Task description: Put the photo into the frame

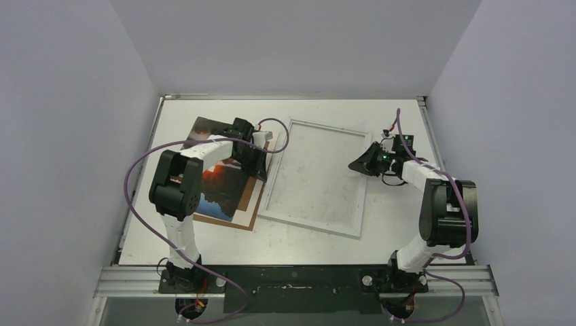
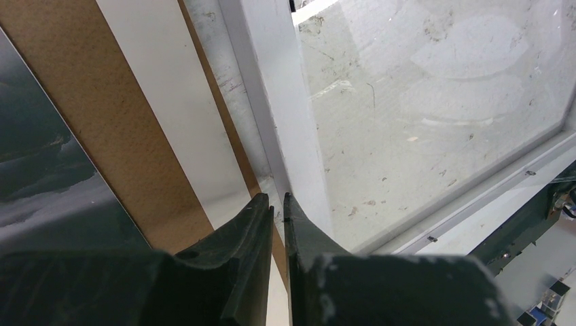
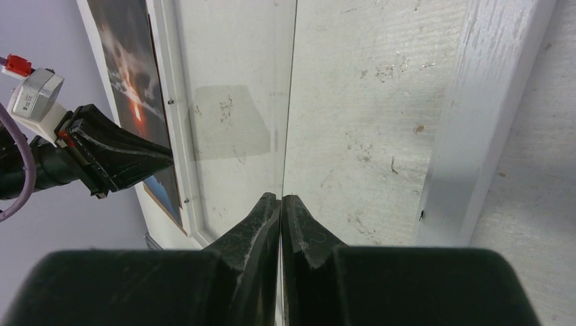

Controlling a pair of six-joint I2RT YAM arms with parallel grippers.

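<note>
Going biggest to smallest in the top view. The white table has the frame lying flat near the middle, its long axis running roughly 12 to 6 with a slight lean toward 1. Just off its 9 o'clock side sits the brown backing board, and the photo lies on top of that, picture side up, with the same 12-to-6 long axis. So the print isn't in the frame yet, it's parked right beside it.

The left gripper is at the seam between the board and the frame's left border. Its jaws are nearly together with just a thin slit, and honestly I can't tell if anything's pinched in there.

The right gripper is clenched tight at the frame's 3 o'clock edge. In its wrist view a thin line runs right up to the tips, but whether that's something held is anyone's guess.

Key bit: the photo lies at about 8 o'clock from the left gripper, very close. The right arm has the whole frame in between, so I'd bet on the left arm doing the pickup.
</note>
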